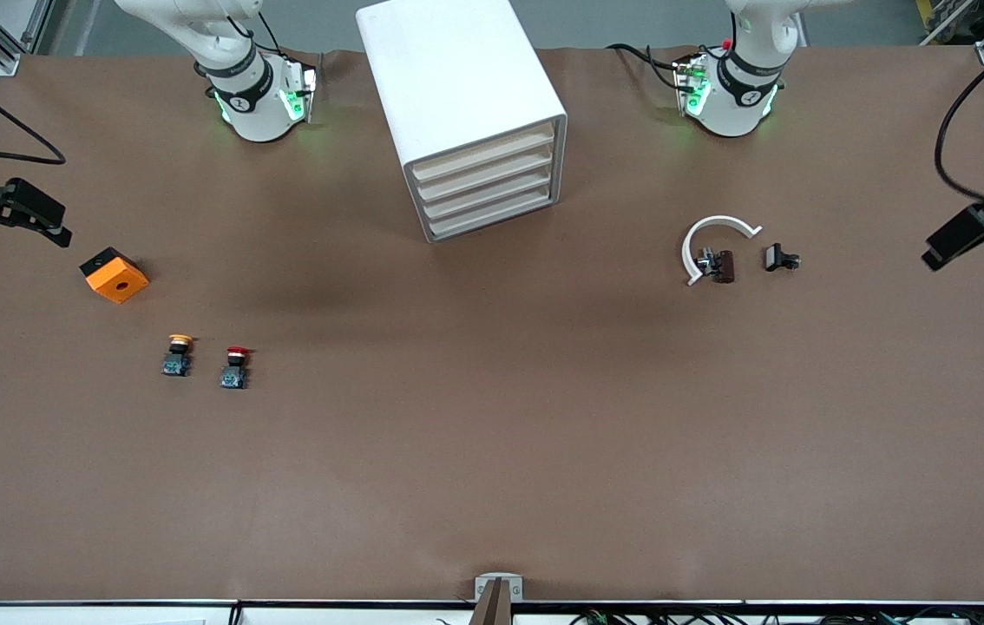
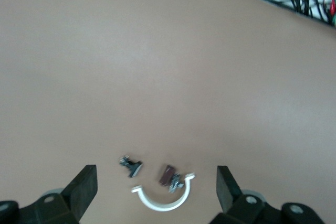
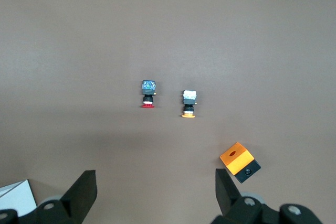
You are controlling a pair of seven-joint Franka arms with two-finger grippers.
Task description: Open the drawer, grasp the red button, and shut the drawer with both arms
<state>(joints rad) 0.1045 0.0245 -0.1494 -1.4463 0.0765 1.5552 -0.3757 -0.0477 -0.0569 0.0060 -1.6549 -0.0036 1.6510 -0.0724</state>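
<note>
The small push button with a round red cap on a black and blue body [image 1: 235, 367] [image 3: 148, 94] is located on the brown surface [image 1: 492, 451], toward the right arm's end, lying free and untouched. Just beside it, apart from it and closer to that end, a like button with a yellow-orange cap [image 1: 178, 354] [image 3: 189, 103] is placed. The orange cube with a hole and a black base [image 1: 114, 275] [image 3: 239, 162] is set farther from the front camera than both buttons.

The tall white box cabinet [image 1: 466, 104] stands between the two arm bases. Its four shallow drawers with pale cream fronts [image 1: 488, 193] are all seen pushed in.

Toward the left arm's end, a white curved plastic clip [image 1: 711, 243] [image 2: 163, 198] is laid on the surface, with a small dark brown part [image 1: 720, 265] [image 2: 169, 175] touching it inside its curve. A small black part [image 1: 779, 258] [image 2: 131, 165] lies just beside them.

The right hand [image 3: 156, 192] is held in the air over the surface near the buttons, its fingers spread wide and nothing gripped. The left hand [image 2: 157, 188] is held over the white clip and the dark parts, likewise spread wide and gripping nothing.
</note>
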